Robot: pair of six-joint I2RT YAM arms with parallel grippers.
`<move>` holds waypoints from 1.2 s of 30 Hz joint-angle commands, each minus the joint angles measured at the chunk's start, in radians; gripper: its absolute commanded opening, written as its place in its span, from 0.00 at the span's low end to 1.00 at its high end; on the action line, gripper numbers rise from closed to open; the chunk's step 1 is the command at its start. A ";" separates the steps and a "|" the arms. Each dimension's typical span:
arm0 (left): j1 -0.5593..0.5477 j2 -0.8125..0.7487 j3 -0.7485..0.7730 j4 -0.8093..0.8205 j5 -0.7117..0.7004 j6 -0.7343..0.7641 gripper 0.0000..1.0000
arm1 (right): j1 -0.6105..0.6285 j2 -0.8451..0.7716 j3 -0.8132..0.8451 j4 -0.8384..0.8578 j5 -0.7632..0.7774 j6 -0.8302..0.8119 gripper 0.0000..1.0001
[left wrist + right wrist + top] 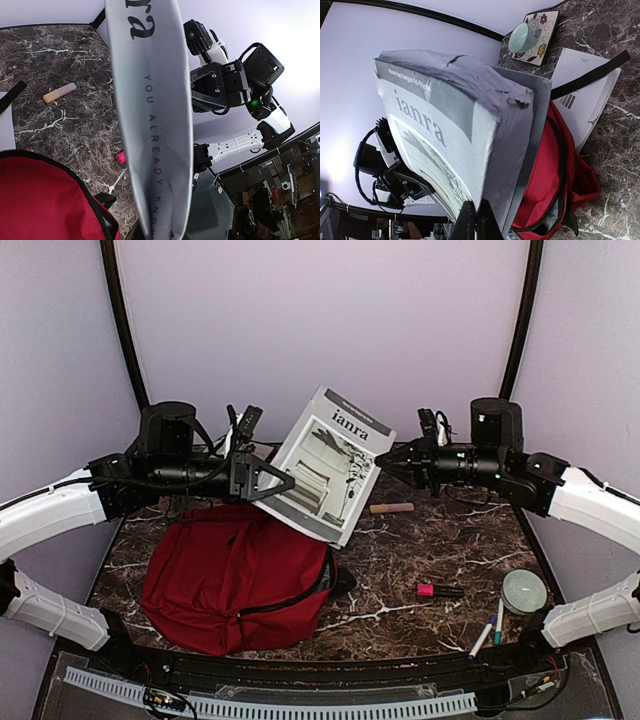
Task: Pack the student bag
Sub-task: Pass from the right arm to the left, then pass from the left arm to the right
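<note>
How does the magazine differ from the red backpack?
The magazine is grey and white with print; the red backpack is plain dark red. The magazine is held tilted off the table; the red backpack lies slumped on it. The magazine is thick and block-like, the red backpack bulky.

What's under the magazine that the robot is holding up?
Part of the red backpack and some marble table. Anything lying on the table directly beneath the magazine is covered.

White shells (pixel 50 515) are showing behind black wrists (pixel 190 472); cables (pixel 205 435) are looping behind left gripper (pixel 285 483); green LED (pixel 255 103) is glowing behind right gripper (pixel 385 462).
</note>
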State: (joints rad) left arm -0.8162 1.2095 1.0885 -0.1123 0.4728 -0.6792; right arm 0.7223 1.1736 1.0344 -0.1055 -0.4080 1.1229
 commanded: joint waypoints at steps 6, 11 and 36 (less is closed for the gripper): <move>-0.003 -0.035 0.008 -0.004 0.044 0.024 0.00 | -0.006 -0.056 0.013 -0.157 -0.012 -0.203 0.67; -0.004 -0.039 0.004 -0.100 0.094 0.079 0.00 | -0.076 -0.108 -0.038 -0.283 -0.018 -0.300 0.84; -0.003 0.008 -0.007 -0.247 0.337 0.282 0.00 | -0.093 -0.416 -0.287 -0.089 -0.075 -0.784 1.00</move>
State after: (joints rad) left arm -0.8165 1.2095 1.0447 -0.3870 0.7292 -0.4484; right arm 0.6289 0.7799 0.7795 -0.3771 -0.3561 0.5247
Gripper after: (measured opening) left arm 0.064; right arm 0.999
